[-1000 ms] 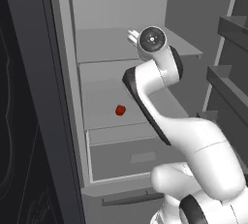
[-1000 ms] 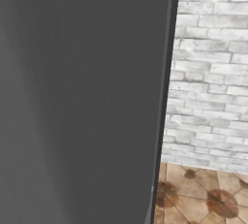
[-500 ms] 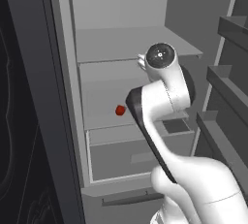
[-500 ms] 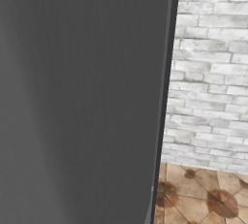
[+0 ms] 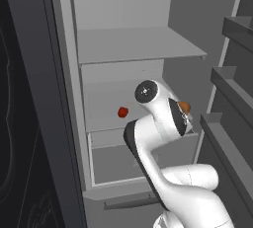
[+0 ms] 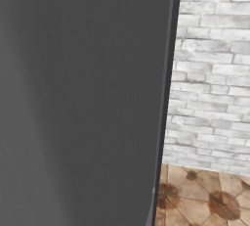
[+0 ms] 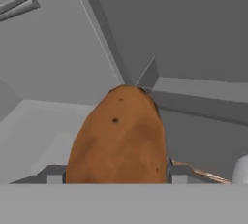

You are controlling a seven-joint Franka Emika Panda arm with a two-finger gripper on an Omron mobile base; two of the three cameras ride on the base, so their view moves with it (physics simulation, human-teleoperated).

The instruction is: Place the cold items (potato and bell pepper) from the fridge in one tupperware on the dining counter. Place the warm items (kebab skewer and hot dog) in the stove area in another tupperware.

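The orange-brown potato (image 7: 118, 138) sits between my gripper's (image 7: 116, 174) two dark fingertips, which press its sides. In the left base view a bit of the potato (image 5: 184, 106) peeks out to the right of my wrist, inside the open fridge (image 5: 138, 44) at the level of the middle shelf. The small red bell pepper (image 5: 123, 112) lies on that shelf, to the left of my arm and apart from it.
The fridge's wide drawer (image 5: 113, 158) stands below the pepper's shelf. Door shelves (image 5: 232, 89) jut in at the right. A dark grey panel (image 6: 78, 98) blocks most of the right base view, beside a white brick wall (image 6: 210, 73).
My hand has dropped from the upper shelf's height to the middle shelf's height, carrying the potato. The bell pepper has not moved.
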